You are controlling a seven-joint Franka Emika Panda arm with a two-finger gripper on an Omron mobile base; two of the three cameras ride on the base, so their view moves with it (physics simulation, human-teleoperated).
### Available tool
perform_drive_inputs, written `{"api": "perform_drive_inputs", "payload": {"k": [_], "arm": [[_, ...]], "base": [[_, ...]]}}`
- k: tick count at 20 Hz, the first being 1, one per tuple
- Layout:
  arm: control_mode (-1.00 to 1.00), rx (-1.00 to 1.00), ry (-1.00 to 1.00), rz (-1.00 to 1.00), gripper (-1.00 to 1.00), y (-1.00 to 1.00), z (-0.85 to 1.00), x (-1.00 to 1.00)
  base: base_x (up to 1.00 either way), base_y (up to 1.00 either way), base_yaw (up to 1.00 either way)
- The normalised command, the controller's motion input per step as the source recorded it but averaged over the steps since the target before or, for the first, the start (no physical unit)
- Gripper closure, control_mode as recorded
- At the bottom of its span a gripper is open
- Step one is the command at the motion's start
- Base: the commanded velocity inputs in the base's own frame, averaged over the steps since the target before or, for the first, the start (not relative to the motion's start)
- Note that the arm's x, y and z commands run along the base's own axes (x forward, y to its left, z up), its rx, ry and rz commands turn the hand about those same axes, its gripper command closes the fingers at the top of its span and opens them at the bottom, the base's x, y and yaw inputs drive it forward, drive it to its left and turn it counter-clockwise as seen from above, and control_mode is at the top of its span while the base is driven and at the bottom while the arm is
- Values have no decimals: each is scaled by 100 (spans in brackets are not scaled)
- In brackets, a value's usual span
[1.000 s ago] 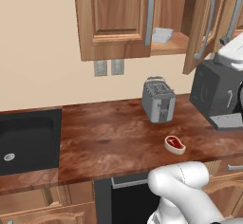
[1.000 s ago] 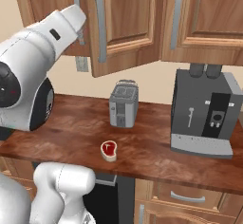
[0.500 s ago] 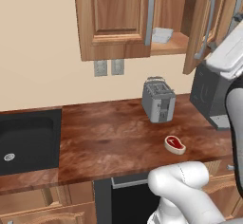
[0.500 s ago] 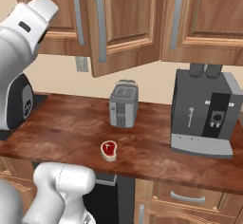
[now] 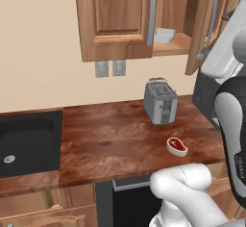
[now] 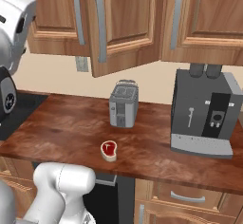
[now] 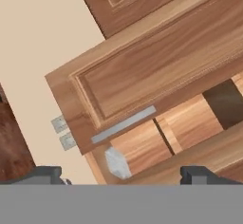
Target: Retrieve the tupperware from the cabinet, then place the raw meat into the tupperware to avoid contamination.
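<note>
The cabinet (image 5: 120,19) hangs on the wall with its doors swung open. On its shelf sits the pale tupperware (image 5: 165,35), which the rolled hand view shows as a whitish corner (image 7: 116,163) beneath the grey handle (image 7: 123,124) of the cabinet door (image 7: 156,71). The raw meat (image 5: 177,145) lies flat on the wooden counter in front of the toaster (image 5: 161,101); from the right base it is the red piece (image 6: 108,149). My gripper (image 7: 121,174) is open, its fingertips (image 7: 45,173) wide apart and empty, some way from the shelf.
A dark coffee machine (image 6: 204,116) stands at the right of the counter (image 6: 61,128). A black sink (image 5: 26,142) is set in at the left. Two wall outlets (image 5: 109,68) sit under the cabinet. My white arm (image 5: 233,101) fills the right edge of the left base view.
My arm has swung: it looms larger at the right edge of the left base view and has slid further left in the right base view. Meat, toaster and tupperware have stayed put.
</note>
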Motion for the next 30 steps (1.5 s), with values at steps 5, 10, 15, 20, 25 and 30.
{"api": "perform_drive_inputs", "payload": {"k": [5, 10, 15, 20, 25, 30], "arm": [[-100, -20, -1, -3, -100, 20, -15, 0], [-100, -17, -5, -4, -100, 10, -21, 0], [-100, -17, -4, -6, -100, 4, -21, 2], [-100, -15, -2, -9, -100, 1, -13, 9], [-100, -14, 0, -10, -100, 0, -3, 12], [-100, -13, 0, -12, -100, 0, 0, 9]], "base": [[0, 0, 0], [0, 0, 0], [0, 0, 0], [0, 0, 0], [0, 0, 0], [0, 0, 0]]}}
